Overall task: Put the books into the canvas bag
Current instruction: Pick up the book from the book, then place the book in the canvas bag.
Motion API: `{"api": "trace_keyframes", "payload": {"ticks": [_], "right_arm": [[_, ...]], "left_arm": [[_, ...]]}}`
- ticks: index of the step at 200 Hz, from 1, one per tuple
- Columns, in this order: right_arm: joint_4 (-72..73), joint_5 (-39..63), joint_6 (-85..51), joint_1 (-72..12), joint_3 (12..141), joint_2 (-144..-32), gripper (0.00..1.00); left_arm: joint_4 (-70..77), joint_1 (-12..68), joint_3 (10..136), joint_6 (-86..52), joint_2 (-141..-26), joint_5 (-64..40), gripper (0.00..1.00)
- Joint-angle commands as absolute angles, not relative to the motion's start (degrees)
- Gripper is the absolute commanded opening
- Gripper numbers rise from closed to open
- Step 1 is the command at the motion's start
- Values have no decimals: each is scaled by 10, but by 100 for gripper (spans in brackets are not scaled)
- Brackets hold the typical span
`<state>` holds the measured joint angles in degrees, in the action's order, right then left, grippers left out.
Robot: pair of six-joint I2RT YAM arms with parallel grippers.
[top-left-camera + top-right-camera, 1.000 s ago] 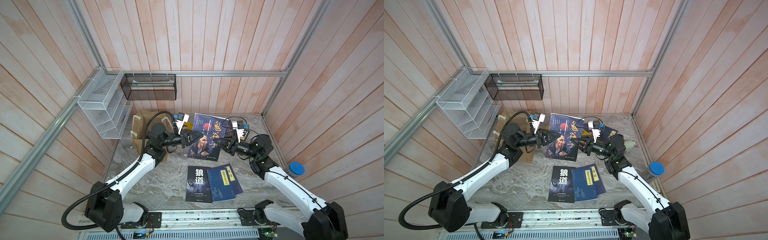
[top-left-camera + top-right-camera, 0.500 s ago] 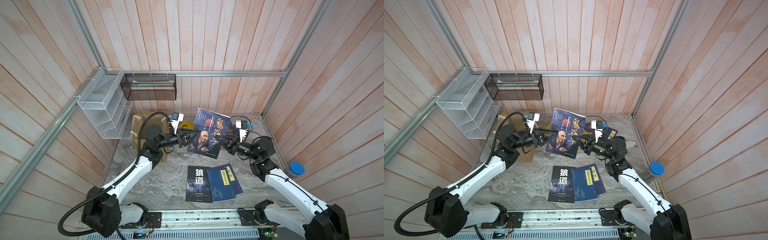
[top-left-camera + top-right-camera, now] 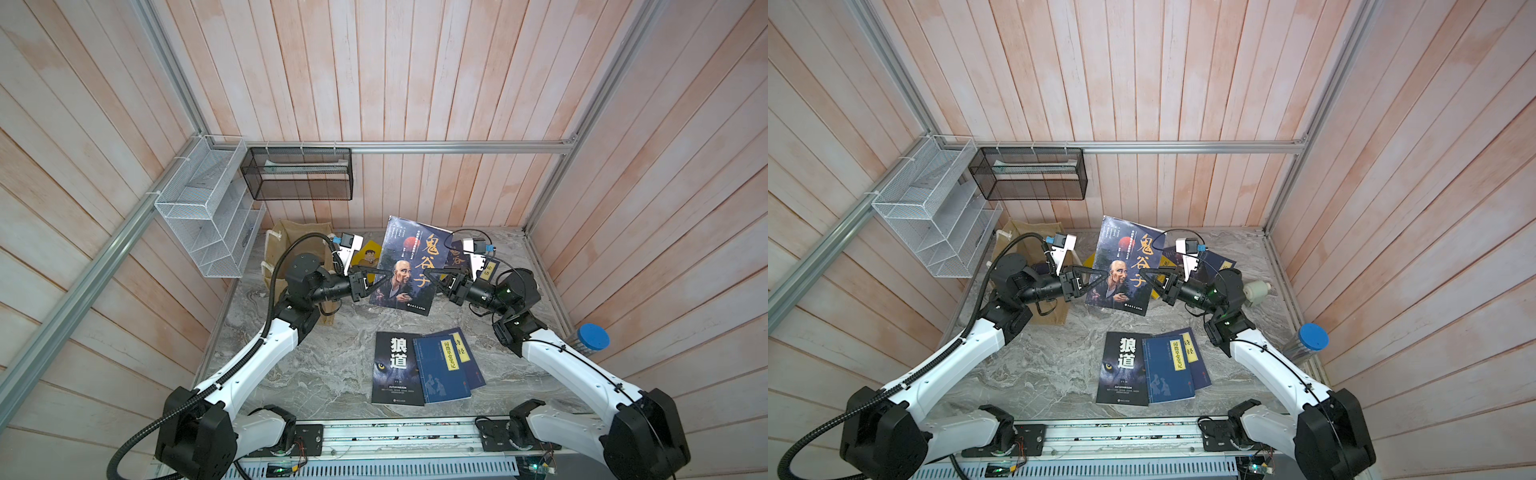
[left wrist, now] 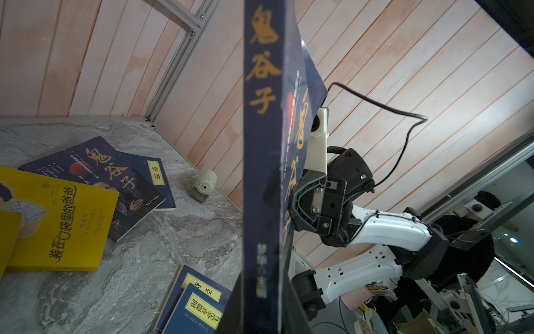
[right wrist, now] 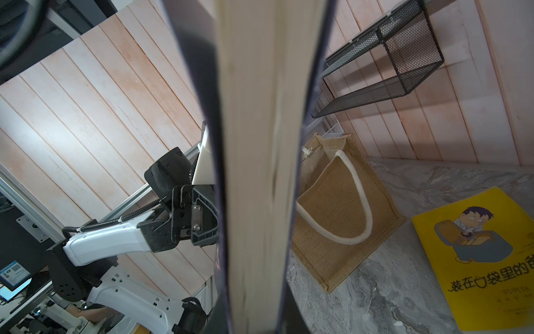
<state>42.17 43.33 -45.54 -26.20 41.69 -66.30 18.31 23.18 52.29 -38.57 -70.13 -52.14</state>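
A dark portrait book [image 3: 409, 266] [image 3: 1121, 266] hangs in the air, nearly upright, held between both arms. My left gripper [image 3: 383, 277] [image 3: 1100, 276] is shut on its spine edge; the spine [image 4: 261, 173] fills the left wrist view between the jaws [image 4: 261, 306]. My right gripper [image 3: 429, 276] [image 3: 1144, 274] is shut on its page edge [image 5: 260, 144], jaws on both covers [image 5: 251, 312]. The canvas bag [image 3: 303, 237] [image 5: 346, 208] stands at the back left, behind my left arm. Other books lie flat: a black wolf-eye one [image 3: 395, 365], two navy ones [image 3: 442, 365], a yellow one [image 4: 57, 219].
Behind the held book lie a second portrait book [image 4: 98, 173] and a navy book with a yellow label [image 4: 153, 176]. White wire baskets [image 3: 208, 216] and a black mesh basket [image 3: 299, 174] hang on the walls. A blue-lidded jar [image 3: 592, 338] and a small white object [image 3: 1258, 291] sit at the right.
The portrait book has tipped more upright between the two grippers. Both arms have stayed at about the same height.
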Motion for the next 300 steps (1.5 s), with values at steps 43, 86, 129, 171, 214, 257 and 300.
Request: {"api": "trace_keyframes", "payload": {"ticks": [43, 86, 129, 171, 214, 257, 300], "right_arm": [[372, 380, -403, -313, 511, -719, 49], [259, 296, -358, -365, 602, -794, 57], [169, 251, -339, -411, 747, -937, 57], [132, 234, -364, -423, 881, -1065, 57], [110, 203, -363, -436, 967, -1140, 57], [74, 166, -372, -440, 1013, -1187, 57], [56, 163, -375, -444, 1034, -1210, 56]], "left_arm": [[-70, 185, 610, -224, -614, -421, 0], [-213, 175, 676, -114, -544, -177, 0], [-280, 175, 663, -95, -489, 71, 0], [-292, 174, 641, -86, -450, 121, 0], [-302, 174, 667, -78, -469, 124, 0], [-326, 168, 737, -67, -552, 94, 0], [-320, 142, 785, -61, -616, 49, 0]]}}
